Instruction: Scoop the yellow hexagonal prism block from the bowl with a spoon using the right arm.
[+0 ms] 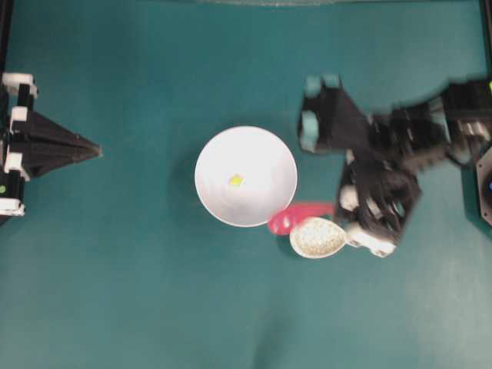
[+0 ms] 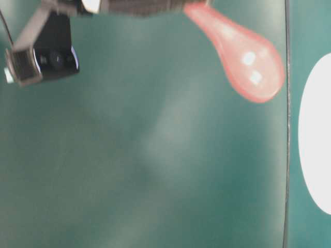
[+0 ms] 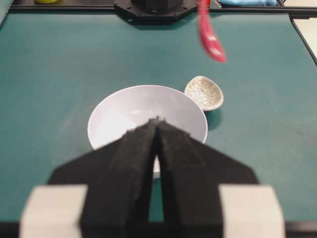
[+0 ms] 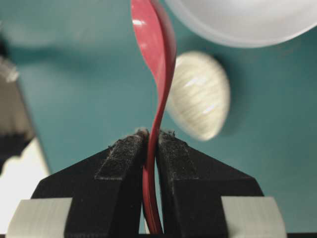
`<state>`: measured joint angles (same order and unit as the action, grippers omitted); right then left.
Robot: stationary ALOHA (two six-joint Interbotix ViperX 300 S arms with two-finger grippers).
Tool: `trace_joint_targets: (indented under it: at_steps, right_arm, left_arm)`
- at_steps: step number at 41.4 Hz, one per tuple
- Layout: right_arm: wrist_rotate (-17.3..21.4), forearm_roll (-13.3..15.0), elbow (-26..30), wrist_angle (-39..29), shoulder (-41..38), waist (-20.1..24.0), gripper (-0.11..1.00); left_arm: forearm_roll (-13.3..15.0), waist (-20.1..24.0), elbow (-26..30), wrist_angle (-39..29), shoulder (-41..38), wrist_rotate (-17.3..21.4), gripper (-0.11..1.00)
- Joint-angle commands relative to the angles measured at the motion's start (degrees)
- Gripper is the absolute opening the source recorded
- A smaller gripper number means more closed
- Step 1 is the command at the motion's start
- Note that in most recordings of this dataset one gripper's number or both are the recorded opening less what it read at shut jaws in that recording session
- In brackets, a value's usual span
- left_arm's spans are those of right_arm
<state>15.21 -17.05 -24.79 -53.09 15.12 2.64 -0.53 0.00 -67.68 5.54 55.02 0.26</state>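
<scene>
The teal table [image 1: 115,292] carries the white bowl [image 1: 265,146] and speckled dish [image 1: 317,237].

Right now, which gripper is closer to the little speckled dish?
Right. The right gripper, holding the spoon, sits just beside the speckled dish; the left gripper waits beyond the white bowl.

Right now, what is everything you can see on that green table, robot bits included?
Bowl: one, plain white, middle of the table.
Yellow block: one, tiny, inside the bowl.
Speckled dish: one, beige oval, just beside the bowl on the right arm's side.
Spoon: one, glossy pink-red, held up off the table by its handle, scoop near the bowl's rim.
Table: one, teal-green surface.
Right gripper: one, black, clamped on the spoon handle.
Left gripper: one, black, closed and empty, pointing at the bowl from the far side.
</scene>
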Motion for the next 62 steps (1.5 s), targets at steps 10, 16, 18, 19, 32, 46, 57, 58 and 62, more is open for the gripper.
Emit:
trace_joint_targets:
  at_steps: [10, 16, 18, 19, 32, 46, 57, 58, 62]
  right_arm:
    - [7.29, 0.0, -12.66, 11.16, 3.52, 5.01, 0.15]
    - [8.35, 0.09, -18.81, 17.49, 3.78, 5.36, 0.15]
    - [8.35, 0.0, -20.21, 19.25, 3.87, 5.36, 0.15]
    - [8.35, 0.0, -21.18, 20.57, 3.78, 5.36, 0.15]
    - [8.35, 0.26, -26.37, 26.89, 3.87, 5.36, 0.15]
    - [7.38, 0.44, -26.37, 29.97, 3.87, 5.36, 0.31]
    - [6.06, 3.96, -26.89, 29.79, 5.1, 5.36, 0.54]
    - [6.06, 4.13, -26.98, 29.79, 5.36, 5.45, 0.54]
    - [5.98, 5.36, -27.42, 29.79, 6.59, 5.36, 0.54]
  left_arm:
    - [-0.09, 0.0, 0.79, 0.26, -0.62, -0.18, 0.01]
    - [-0.09, 0.09, 0.79, 0.18, -0.62, -0.53, 0.01]
    - [-0.09, 0.09, 0.79, 0.18, -0.62, -0.62, 0.01]
    - [-0.09, 0.09, 0.79, 0.18, -0.62, -0.7, 0.01]
    - [-0.09, 0.0, 0.79, -0.44, -0.62, -0.88, 0.01]
    - [-0.09, 0.09, 0.79, -0.44, -0.53, -0.88, 0.01]
    - [-0.09, 0.09, 0.88, -0.44, -0.18, -0.88, 0.01]
    - [-0.09, 0.0, 0.88, -0.44, -0.18, -0.88, 0.01]
    - [-0.09, 0.0, 0.97, -0.53, -0.09, -0.97, 0.01]
